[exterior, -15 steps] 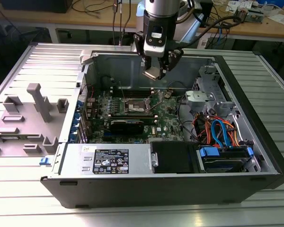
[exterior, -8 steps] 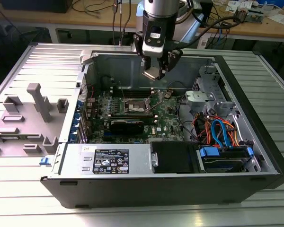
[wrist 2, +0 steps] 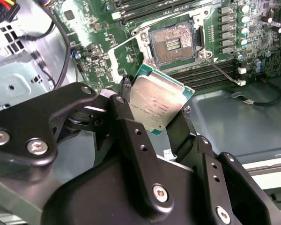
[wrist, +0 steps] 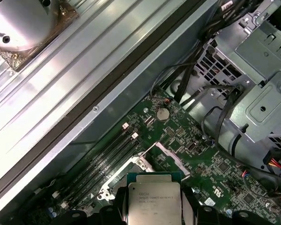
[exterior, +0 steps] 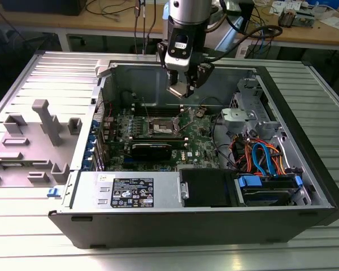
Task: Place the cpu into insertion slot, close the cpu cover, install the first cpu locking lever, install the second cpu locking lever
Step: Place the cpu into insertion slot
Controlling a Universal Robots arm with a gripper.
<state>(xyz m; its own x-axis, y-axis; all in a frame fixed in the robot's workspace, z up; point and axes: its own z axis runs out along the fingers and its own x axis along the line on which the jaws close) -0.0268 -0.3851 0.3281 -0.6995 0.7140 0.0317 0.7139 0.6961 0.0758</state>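
My gripper [exterior: 181,89] hangs over the open computer case, shut on the cpu [wrist 2: 157,103], a small square chip with a silver-grey top. Its black fingers [wrist 2: 126,91] pinch two opposite edges of the chip. The cpu [wrist: 154,199] is held in the air above the green board, a little short of the insertion slot [wrist 2: 172,44], whose pale contact field lies bare inside a dark rim. In the exterior view the slot [exterior: 161,125] sits below the gripper, slightly toward that view's left. The cpu cover [wrist: 171,157], a thin silver frame, stands raised at the slot's edge. A thin wire lever [wrist 2: 220,70] lies loose beside the slot.
Long black memory slots [wrist 2: 210,75] flank the socket. A metal drive cage [exterior: 246,113] and coloured cables [exterior: 260,158] crowd the case on the exterior view's right. The power supply box [exterior: 130,192] lines the near wall. Grey fixtures [exterior: 42,130] stand on the table outside the case.
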